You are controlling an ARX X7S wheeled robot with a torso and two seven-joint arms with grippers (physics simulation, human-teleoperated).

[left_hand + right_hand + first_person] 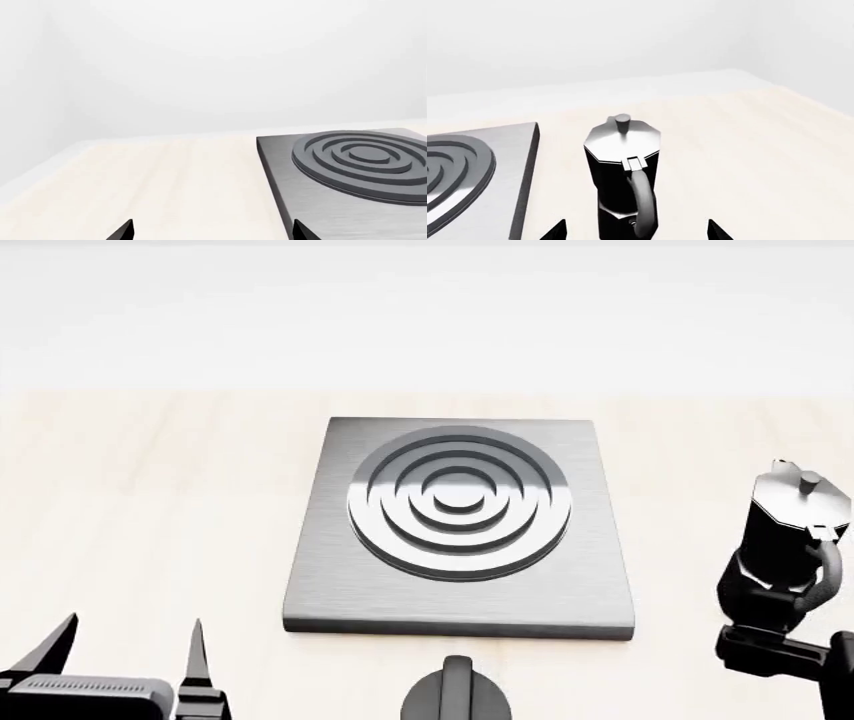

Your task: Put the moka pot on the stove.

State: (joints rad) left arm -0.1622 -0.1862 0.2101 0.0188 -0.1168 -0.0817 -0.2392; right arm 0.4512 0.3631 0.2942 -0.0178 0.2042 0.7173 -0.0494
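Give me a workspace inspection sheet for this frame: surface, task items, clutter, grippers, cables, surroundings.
Surface: pale wood-grain table, level.
Moka pot: upright on the table, right of the stove, not on it; handle faces the right gripper.
Stove: flat grey slab at centre, ring burner bare.
Clutter: black round knob on the table at the stove's near edge.
Left gripper: open, holding nothing, near left of the stove.
Right gripper: open, fingers either side of the pot's base, not closed on it.
Cables: nothing seen.
Surroundings: plain white backdrop.
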